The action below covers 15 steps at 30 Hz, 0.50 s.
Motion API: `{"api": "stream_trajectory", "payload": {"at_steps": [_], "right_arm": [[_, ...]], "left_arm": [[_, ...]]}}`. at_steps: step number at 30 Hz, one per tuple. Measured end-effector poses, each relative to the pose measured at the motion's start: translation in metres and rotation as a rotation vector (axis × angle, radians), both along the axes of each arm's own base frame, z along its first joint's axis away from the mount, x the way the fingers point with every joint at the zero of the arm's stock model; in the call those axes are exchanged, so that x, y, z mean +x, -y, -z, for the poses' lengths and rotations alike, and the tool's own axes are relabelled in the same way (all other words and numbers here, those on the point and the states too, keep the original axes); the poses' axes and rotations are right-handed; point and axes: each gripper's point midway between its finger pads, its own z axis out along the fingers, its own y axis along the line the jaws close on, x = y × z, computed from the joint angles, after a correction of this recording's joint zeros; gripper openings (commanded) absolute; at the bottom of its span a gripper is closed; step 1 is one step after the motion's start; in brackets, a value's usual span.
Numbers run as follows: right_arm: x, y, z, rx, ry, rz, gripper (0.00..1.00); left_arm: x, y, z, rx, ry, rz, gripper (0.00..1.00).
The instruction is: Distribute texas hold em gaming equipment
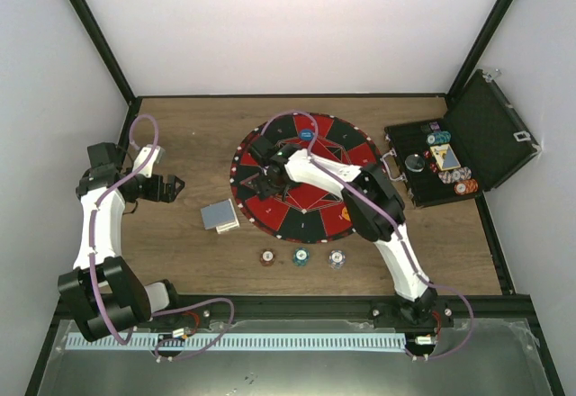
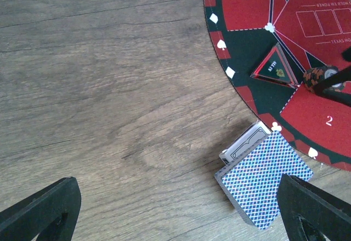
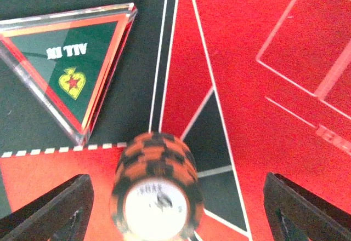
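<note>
Right fingers (image 3: 49, 211) are open, one on each side of the orange-and-black chip stack (image 3: 156, 191), with a visible gap on both sides, so no grip. The stack sits on the round red-and-black mat (image 1: 310, 220), just beside the clear triangular ALL IN marker (image 3: 71, 71), in the left part of the mat. It is slightly blurred in the right wrist view.

Left fingers (image 2: 38, 213) are spread wide with nothing between them. They hang over bare wood surface (image 2: 109, 87) to the left of the mat.

Card deck (image 2: 263, 183) lies on the surface right at the mat's left rim, blue-grey backs up. A second, white deck pokes out from under it on the mat side.

Three single chips sit in a row on the surface just off the mat's near edge: brown chip (image 1: 267, 257), teal chip (image 1: 300, 256), white chip (image 1: 337, 257).

Blue button disc (image 1: 307, 134) is on the far side of the mat.

Black case (image 1: 490, 130) lies open at the right, with more chips and a card inside.
</note>
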Motion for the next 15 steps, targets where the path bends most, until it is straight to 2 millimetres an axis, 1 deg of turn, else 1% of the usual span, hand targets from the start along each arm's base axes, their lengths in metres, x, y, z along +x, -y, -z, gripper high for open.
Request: {"api": "stream_trajectory", "payload": {"at_steps": [3, 5, 7, 9, 10, 11, 12, 13, 15], "right_arm": [[-0.009, 0.006, -0.02, -0.003, 0.033, -0.001, 0.9], [-0.026, 0.007, -0.04, 0.005, 0.057, -0.013, 0.9], [-0.05, -0.001, -0.062, 0.032, 0.081, -0.049, 0.88], [-0.079, -0.012, -0.075, 0.061, 0.088, -0.094, 0.86], [-0.094, -0.017, -0.078, 0.069, 0.084, -0.117, 0.84], [-0.111, -0.022, -0.077, 0.072, 0.075, -0.141, 0.84], [-0.123, -0.025, -0.074, 0.069, 0.063, -0.159, 0.83], [-0.138, -0.029, -0.068, 0.063, 0.048, -0.18, 0.83], [-0.163, -0.029, -0.051, 0.034, 0.012, -0.211, 0.81]], "left_arm": [[0.0, 0.001, 0.0, -0.003, 0.001, 0.002, 1.0], [0.0, 0.001, -0.001, -0.007, 0.002, 0.004, 1.0], [0.0, 0.002, -0.001, -0.013, 0.004, 0.008, 1.0], [-0.001, 0.004, -0.002, -0.021, 0.005, 0.014, 1.0], [-0.001, 0.005, -0.002, -0.024, 0.005, 0.017, 1.0], [-0.001, 0.005, -0.002, -0.026, 0.005, 0.02, 1.0], [-0.001, 0.006, -0.002, -0.027, 0.006, 0.022, 1.0], [-0.001, 0.006, -0.002, -0.028, 0.007, 0.025, 1.0], [-0.002, 0.007, -0.002, -0.028, 0.007, 0.03, 1.0]]}}
